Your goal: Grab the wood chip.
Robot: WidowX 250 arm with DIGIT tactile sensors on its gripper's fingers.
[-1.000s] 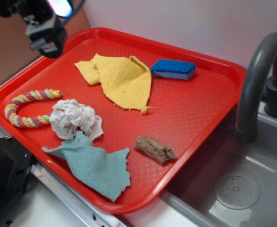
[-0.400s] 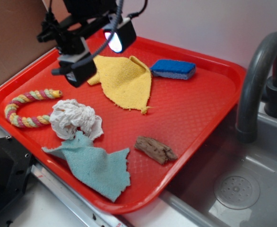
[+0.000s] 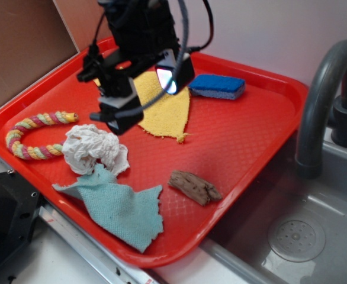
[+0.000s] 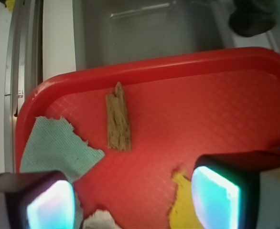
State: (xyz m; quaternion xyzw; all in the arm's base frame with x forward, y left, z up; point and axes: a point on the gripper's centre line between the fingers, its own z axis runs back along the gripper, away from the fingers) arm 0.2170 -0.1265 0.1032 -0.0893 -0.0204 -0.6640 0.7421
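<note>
The wood chip [image 3: 195, 187] is a rough brown chunk lying flat on the red tray [image 3: 250, 142], near its front right edge. In the wrist view the wood chip [image 4: 118, 118] lies ahead of the jaws, lengthwise toward the tray rim. My gripper [image 3: 147, 97] hangs open and empty above the tray's middle left, over the yellow cloth [image 3: 164, 112], well short of the chip. In the wrist view my gripper [image 4: 133, 200] shows two wide-apart glowing pads with tray, a bit of white rag and yellow cloth between them.
A blue sponge [image 3: 217, 86] lies at the tray's back. A crumpled white rag [image 3: 93, 148], a teal cloth [image 3: 120, 207] and a braided rope toy [image 3: 34, 135] lie on the left. A grey sink [image 3: 304, 236] with a dark faucet [image 3: 327, 100] is on the right.
My gripper has moved from the tray's far left corner rightward and forward, now over the yellow cloth and nearer the wood chip. Nothing on the tray has moved.
</note>
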